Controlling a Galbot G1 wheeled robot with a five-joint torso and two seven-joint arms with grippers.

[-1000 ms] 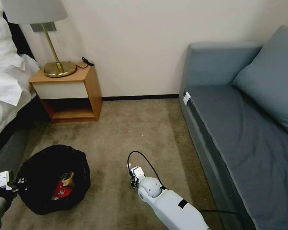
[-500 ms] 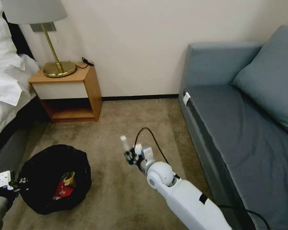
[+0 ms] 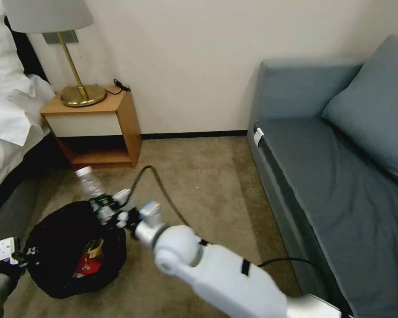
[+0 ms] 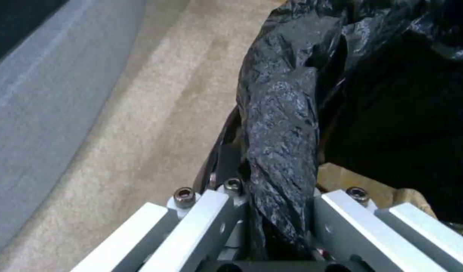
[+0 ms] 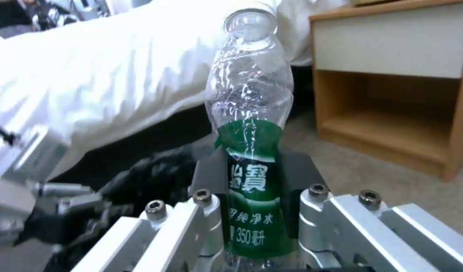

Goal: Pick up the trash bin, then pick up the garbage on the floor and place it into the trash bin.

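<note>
Clear bottle (image 3: pixel 89 182), one, green-labelled, clamped in the right claw (image 3: pixel 102 207) above the far rim of the one trash bin (image 3: pixel 53 274); left claw (image 4: pixel 279 226) pinches the bin's black-bagged edge, two packets (image 3: pixel 87 258) inside, red-and-white and gold-brown

The bin (image 3: pixel 70 265) wears a crinkled black liner, with a red-and-white packet (image 3: pixel 85 263) inside. Over it, the clear bottle (image 5: pixel 252 124) carries a green label.

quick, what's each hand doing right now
left hand: closed on the trash bin rim
right hand: closed on the bottle, above the bin
</note>
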